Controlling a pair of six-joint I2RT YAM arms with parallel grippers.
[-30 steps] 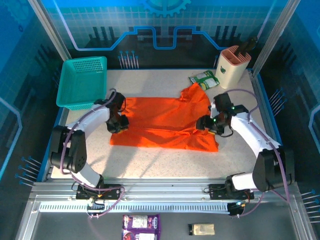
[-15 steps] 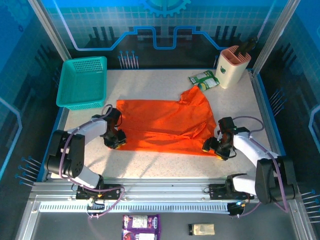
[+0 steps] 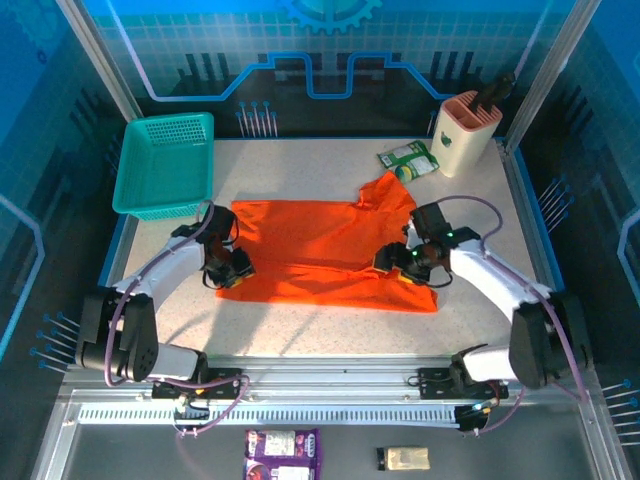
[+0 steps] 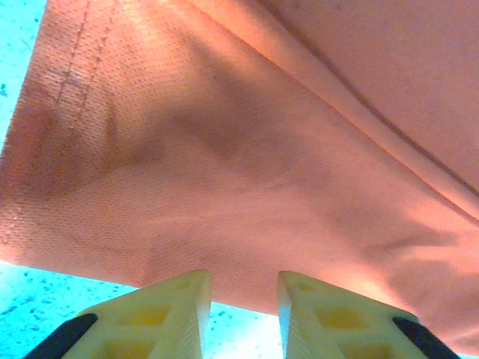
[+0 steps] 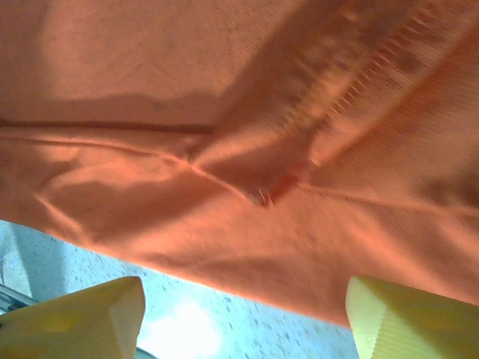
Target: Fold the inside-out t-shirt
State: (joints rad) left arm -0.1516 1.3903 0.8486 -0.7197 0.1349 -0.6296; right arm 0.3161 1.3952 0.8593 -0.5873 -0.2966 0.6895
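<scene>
The inside-out t-shirt point(image 3: 320, 245) lies spread over the middle of the table, bright orange, with one sleeve bunched toward the far right. My left gripper point(image 3: 234, 272) hovers at the shirt's near left corner. In the left wrist view its jaws point(image 4: 243, 288) stand a little apart, and bare table shows between them, just short of the cloth's edge point(image 4: 247, 172). My right gripper point(image 3: 397, 262) is over the shirt's near right part. In the right wrist view it point(image 5: 243, 307) is wide open above a seamed fold of cloth point(image 5: 224, 97), holding nothing.
A teal mesh basket point(image 3: 165, 162) sits at the far left. A beige holder point(image 3: 467, 130) with a dark tool stands at the far right, a green packet point(image 3: 408, 157) beside it. A metal rail point(image 3: 320, 375) borders the near edge.
Both grippers let go of the shirt's near edge, which now lies flat. The right gripper moved left over the cloth. The left jaws parted slightly and shifted a little farther in.
</scene>
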